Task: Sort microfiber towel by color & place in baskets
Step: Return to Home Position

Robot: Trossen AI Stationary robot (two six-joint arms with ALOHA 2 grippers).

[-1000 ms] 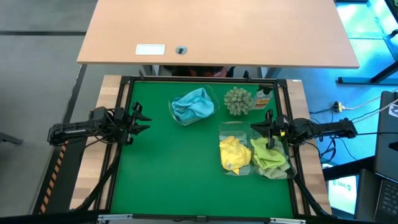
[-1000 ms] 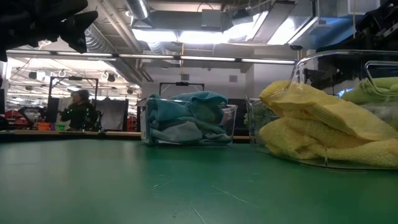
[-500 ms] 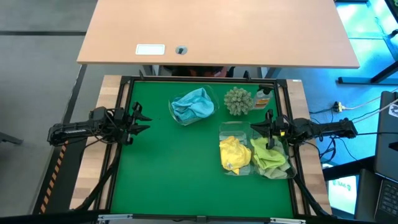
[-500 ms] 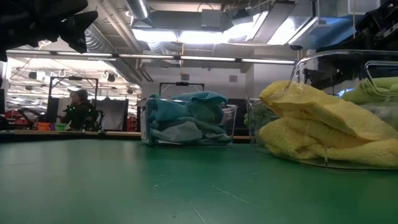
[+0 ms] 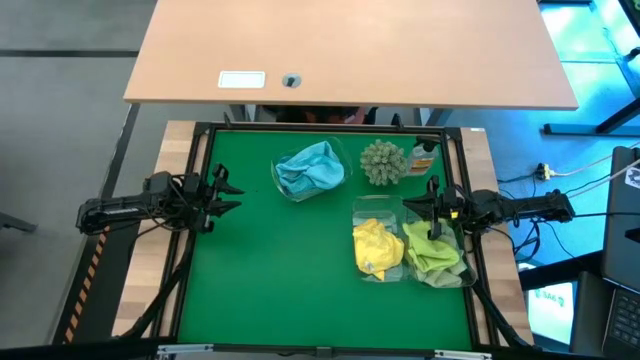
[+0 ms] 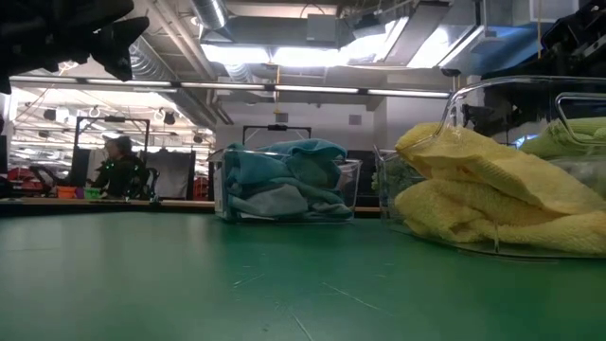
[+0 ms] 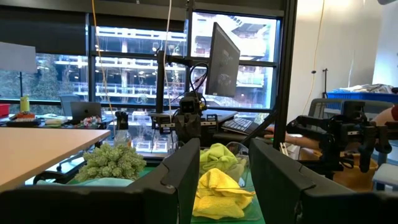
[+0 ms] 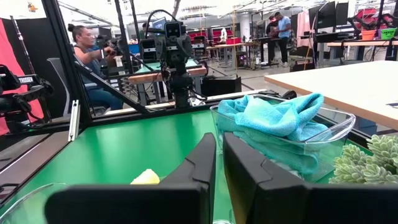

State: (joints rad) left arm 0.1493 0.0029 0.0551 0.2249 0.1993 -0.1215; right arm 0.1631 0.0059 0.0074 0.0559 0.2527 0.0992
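Note:
Light blue towels [image 5: 310,168] lie in a clear basket [image 5: 338,150] at the far middle of the green table. Yellow towels [image 5: 377,248] fill a second basket [image 5: 362,212], and lime green towels [image 5: 435,253] fill a third [image 5: 412,212] beside it at the right. My left gripper [image 5: 224,190] hovers over the table's left edge, open and empty; its fingers also show in the left wrist view [image 7: 224,180]. My right gripper [image 5: 430,210] hovers over the far end of the lime green basket, shut and empty; it also shows in the right wrist view [image 8: 219,168].
A spiky grey-green ball [image 5: 383,162] and a small black-capped bottle [image 5: 424,156] stand at the far right, next to the blue basket. A bare stretch of green mat [image 5: 270,270] lies at the left and near side. A person [image 6: 115,166] sits in the room beyond.

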